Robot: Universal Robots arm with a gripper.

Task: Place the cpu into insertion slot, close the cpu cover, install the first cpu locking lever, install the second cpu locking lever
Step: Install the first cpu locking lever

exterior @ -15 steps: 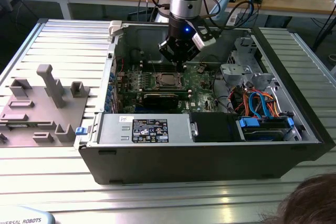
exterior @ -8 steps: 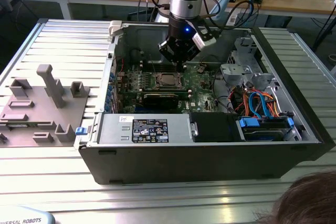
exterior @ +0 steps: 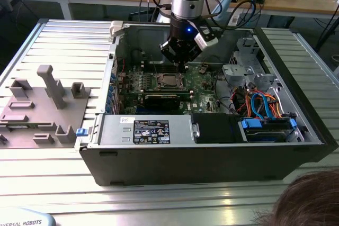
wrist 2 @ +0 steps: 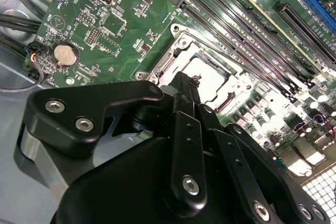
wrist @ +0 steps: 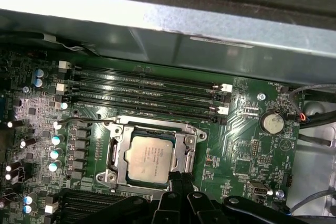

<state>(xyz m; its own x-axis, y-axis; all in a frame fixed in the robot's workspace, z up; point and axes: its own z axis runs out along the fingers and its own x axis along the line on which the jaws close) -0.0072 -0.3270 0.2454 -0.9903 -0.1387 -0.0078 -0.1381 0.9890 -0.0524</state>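
Gripper [wrist: 178, 182] fingers together, nothing held, tips just at edge of cover [wrist: 116, 153], low over board. Cpu [wrist: 150, 157] seated in slot [wrist: 152, 129], cover down on it; lever [wrist: 84, 123] raised at slot's far left corner.

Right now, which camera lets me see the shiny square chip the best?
The first wrist view: the cpu lies flat under the cpu cover, almost wholly showing. In the second wrist view the gripper hides part of it. In the exterior view it is a tiny square on the green board.
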